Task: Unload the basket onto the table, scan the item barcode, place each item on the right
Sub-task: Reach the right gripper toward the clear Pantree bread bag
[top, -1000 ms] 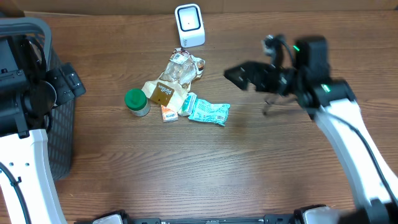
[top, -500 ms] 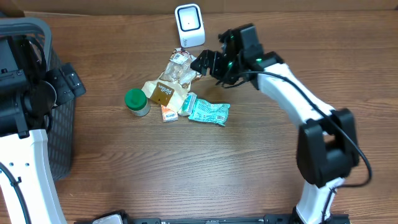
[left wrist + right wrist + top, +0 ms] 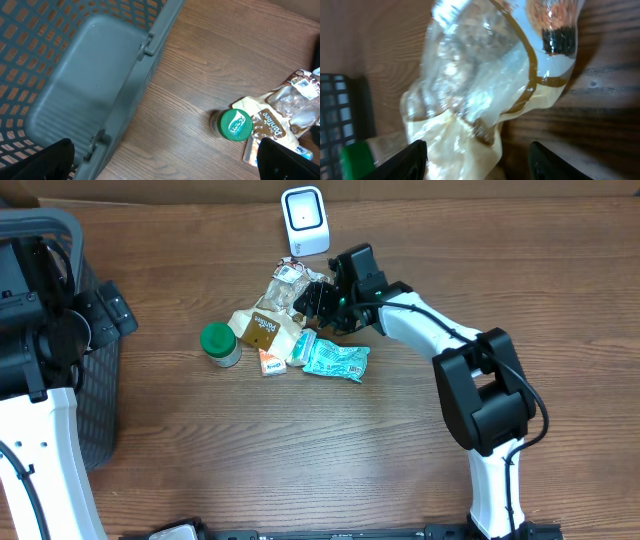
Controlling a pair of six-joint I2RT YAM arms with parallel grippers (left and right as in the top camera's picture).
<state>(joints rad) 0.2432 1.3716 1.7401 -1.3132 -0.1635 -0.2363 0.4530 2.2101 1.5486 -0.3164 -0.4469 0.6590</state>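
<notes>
**Right arm poised over the first item.** The right tool [image 3: 476,150] hangs over a clear, brown-trimmed snack bag [image 3: 293,288] at the top of a small heap of groceries on the wooden counter [image 3: 330,460]. Its two fingers [image 3: 412,160] are part-way spread and stand either side of the bag's crumpled end. A gap shows beside one finger, so nothing appears to be gripped yet.

The bag lies on the counter just below the white barcode scanner [image 3: 305,220], which stands at the far edge, and it touches a tan pouch [image 3: 258,328]. A green-lidded jar [image 3: 220,343], a small orange packet [image 3: 270,362] and a teal wrapper [image 3: 336,360] lie close by. The left tool [image 3: 165,160] waits wide open and empty beside a grey basket [image 3: 125,100] at the counter's left side, well apart from the heap.

The job looks to be in its opening stage. An item seems to be chosen and the right tool is placed to take it. The pickup, the lift, the turn of the barcode toward the scanner's face and the scan itself are all left to do. A barcode can be made out on the bag from these views.
</notes>
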